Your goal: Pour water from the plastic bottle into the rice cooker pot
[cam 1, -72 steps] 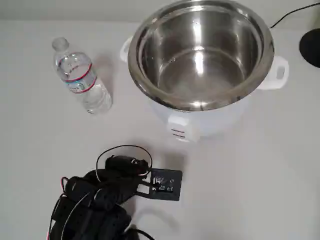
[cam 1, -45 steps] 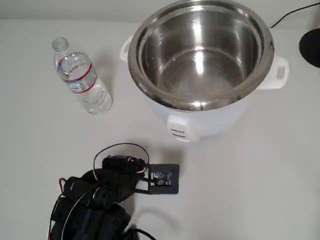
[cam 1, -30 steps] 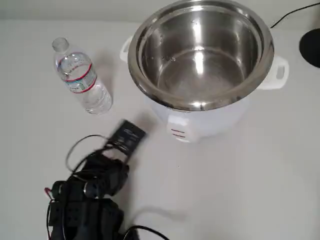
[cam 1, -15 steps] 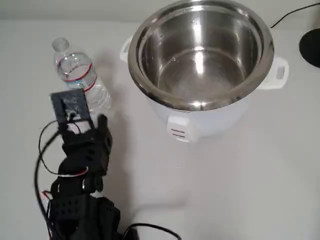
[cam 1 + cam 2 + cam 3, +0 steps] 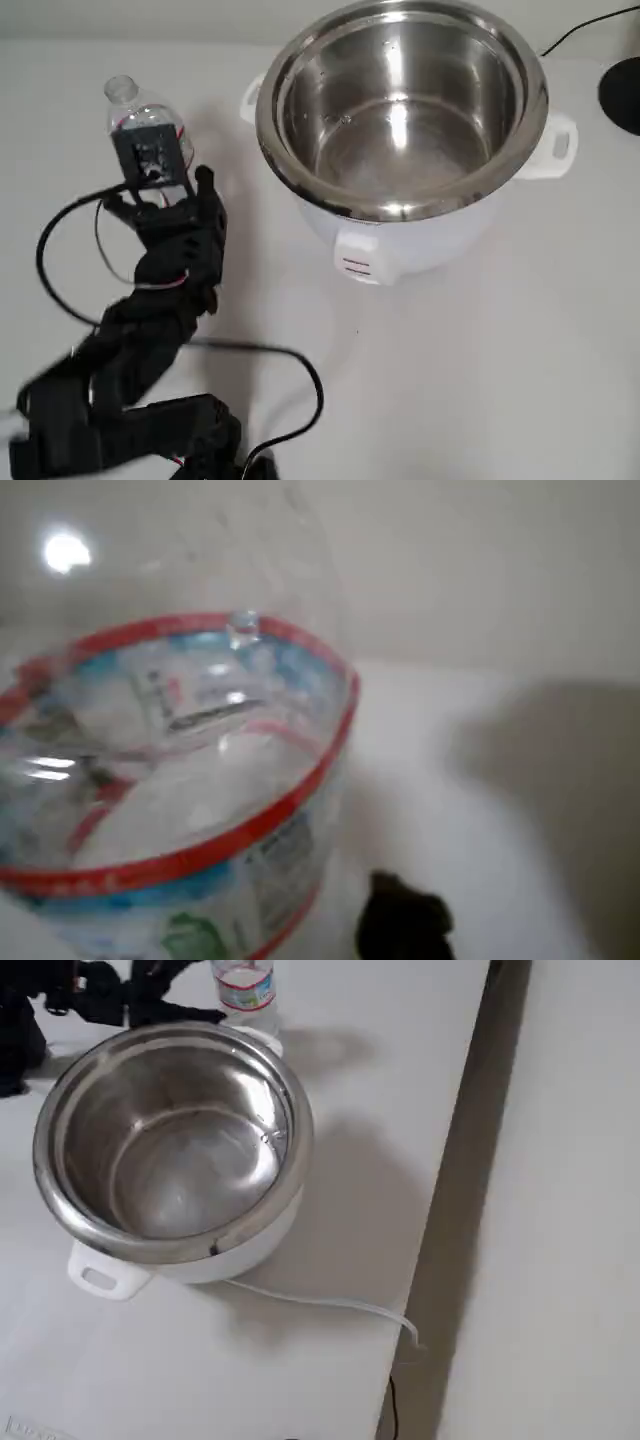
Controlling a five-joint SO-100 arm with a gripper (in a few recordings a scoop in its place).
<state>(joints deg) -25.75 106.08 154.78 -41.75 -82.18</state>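
Black arm stretched forward, gripper (image 5: 170, 195) at the upright plastic bottle (image 5: 125, 100); jaws seemingly spread around it, contact unclear.

Bright even light, wrist view blurred

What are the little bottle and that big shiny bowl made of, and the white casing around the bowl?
The plastic bottle looks like thin clear plastic: you see straight through it, and a red, white and blue label band wraps it. The rice cooker pot appears to be polished stainless steel, since its walls mirror the lights. The white cooker body is smooth and glossy, probably painted metal or plastic; the pictures leave that open.
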